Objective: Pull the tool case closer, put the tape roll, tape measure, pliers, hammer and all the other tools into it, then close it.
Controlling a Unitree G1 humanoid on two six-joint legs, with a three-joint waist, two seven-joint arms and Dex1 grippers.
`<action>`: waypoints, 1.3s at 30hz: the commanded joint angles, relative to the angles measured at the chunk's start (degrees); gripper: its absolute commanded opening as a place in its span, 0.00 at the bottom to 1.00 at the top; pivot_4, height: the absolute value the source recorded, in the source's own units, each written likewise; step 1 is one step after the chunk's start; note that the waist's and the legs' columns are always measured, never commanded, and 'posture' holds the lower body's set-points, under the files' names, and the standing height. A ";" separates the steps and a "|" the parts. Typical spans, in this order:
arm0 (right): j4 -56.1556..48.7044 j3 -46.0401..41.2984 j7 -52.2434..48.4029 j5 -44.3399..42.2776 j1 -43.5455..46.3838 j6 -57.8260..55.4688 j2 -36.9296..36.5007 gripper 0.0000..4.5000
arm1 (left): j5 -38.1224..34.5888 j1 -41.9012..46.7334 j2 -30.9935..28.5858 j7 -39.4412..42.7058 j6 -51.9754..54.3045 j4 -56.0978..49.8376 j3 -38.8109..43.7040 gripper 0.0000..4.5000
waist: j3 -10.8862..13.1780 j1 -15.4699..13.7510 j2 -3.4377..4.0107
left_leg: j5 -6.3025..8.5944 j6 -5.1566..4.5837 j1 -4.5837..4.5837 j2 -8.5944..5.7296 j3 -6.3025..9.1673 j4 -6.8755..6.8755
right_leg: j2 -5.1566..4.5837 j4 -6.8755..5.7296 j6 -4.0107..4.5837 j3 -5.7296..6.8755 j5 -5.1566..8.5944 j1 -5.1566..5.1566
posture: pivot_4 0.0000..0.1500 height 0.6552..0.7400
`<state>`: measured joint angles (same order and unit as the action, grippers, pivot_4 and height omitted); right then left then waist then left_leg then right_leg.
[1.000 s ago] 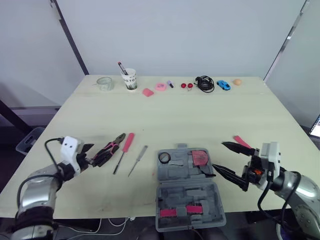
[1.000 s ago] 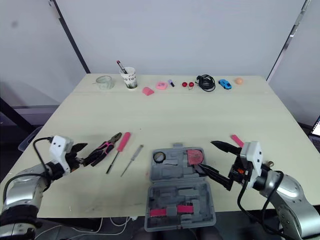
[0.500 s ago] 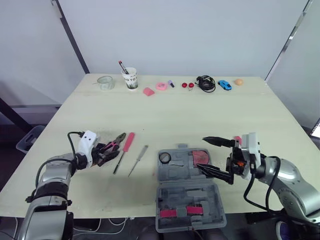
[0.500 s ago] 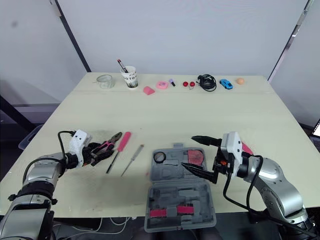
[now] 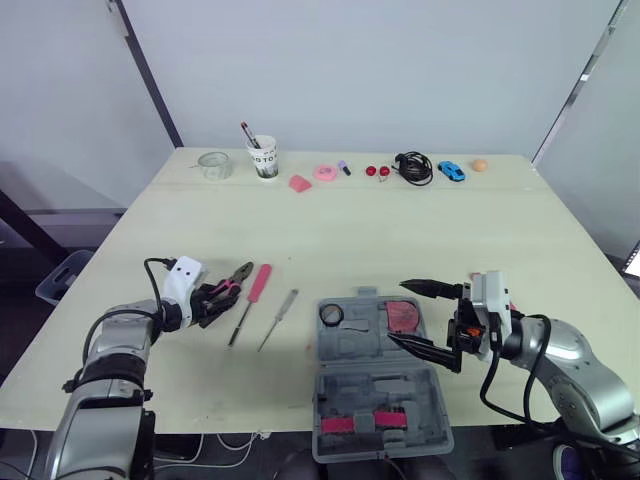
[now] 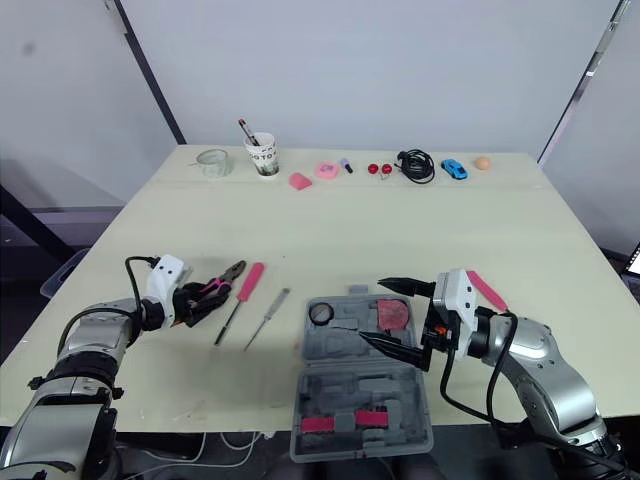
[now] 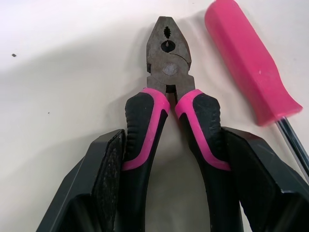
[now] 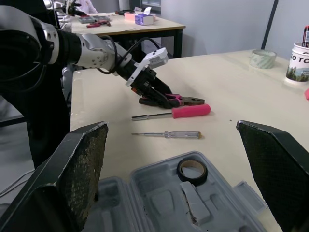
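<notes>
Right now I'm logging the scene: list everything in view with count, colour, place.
tool case: one, grey, open, near centre
tape roll: one, black, inside case
tape measure: one, red, inside case
pliers: one, pink-black handles, near left
screwdriver: one, pink handle, beside pliers
slim screwdriver: one, pale handle, beside it
pink tool: one, right of case
paper cup: one, white, far edge
clear tape: one, far left
cable: one, black, far edge
toy car: one, blue, far edge
small items: several, pink, red, orange, far edge
left end effector: closed on pliers handles
right end effector: open, over case
</notes>
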<state>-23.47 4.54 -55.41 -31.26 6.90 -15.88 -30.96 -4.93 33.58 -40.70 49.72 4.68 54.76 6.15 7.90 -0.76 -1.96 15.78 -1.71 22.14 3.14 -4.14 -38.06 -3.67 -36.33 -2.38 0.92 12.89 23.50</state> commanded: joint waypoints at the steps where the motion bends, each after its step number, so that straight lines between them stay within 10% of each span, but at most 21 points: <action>1: -0.48 -0.39 -0.44 -0.27 0.82 0.95 0.19 1.00 | 0.06 1.05 0.05 0.08 -0.75 -0.23 0.01 0.60 | 0.00 0.01 0.00 | 0.00 0.00 0.00 0.01 0.00 -0.05 | 0.00 -0.05 0.00 0.00 0.00 0.00 | 1.00 1.00; 10: 0.59 1.06 -0.95 1.14 2.18 1.16 0.87 1.00 | 0.61 1.42 0.47 1.84 3.13 -1.39 -1.02 0.60 | 0.01 -0.06 0.00 | 0.00 0.00 0.03 0.01 0.05 -0.27 | 0.00 -0.27 0.02 0.00 0.01 0.01 | 1.00 1.00; 15: 0.22 0.52 -0.32 0.95 2.03 0.85 0.85 1.00 | 2.60 3.00 1.27 -0.72 3.48 -0.06 -2.45 0.99 | 0.02 -0.13 0.02 | 0.00 -0.01 0.03 -0.01 0.05 -0.29 | -0.01 -0.30 0.01 -0.01 0.01 0.00 | 1.00 1.00; 25: 0.23 0.05 0.17 2.05 1.87 1.30 0.28 1.00 | 3.00 6.18 2.77 -2.95 4.12 3.40 -2.15 0.99 | 0.02 -0.02 0.01 | 0.00 0.00 0.02 -0.01 0.06 -0.32 | 0.00 -0.39 0.01 -0.01 0.01 0.01 | 1.00 1.00; 31: 0.66 0.17 0.06 2.76 1.41 1.97 0.14 1.00 | 2.86 4.66 2.15 -2.88 3.60 2.64 -1.83 0.53 | 0.02 0.00 0.01 | 0.00 0.00 0.01 0.00 0.05 -0.32 | 0.00 -0.38 0.01 -0.02 0.02 0.01 | 1.00 1.00; 39: 0.47 0.67 0.00 2.31 2.73 1.31 0.75 1.00 | 1.64 3.70 1.99 -1.86 3.43 -0.37 -1.17 0.53 | 0.02 0.07 0.02 | 0.00 0.00 0.00 0.00 0.03 -0.32 | -0.01 -0.38 0.01 -0.02 0.02 0.01 | 1.00 1.00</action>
<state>-21.60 5.99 -55.27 -27.81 8.57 -14.82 -30.33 -2.50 37.88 -38.26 46.65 8.14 56.05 4.51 7.92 -0.69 -1.95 15.78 -1.71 22.14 3.14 -4.11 -38.38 -3.68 -36.71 -2.37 0.89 12.91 23.52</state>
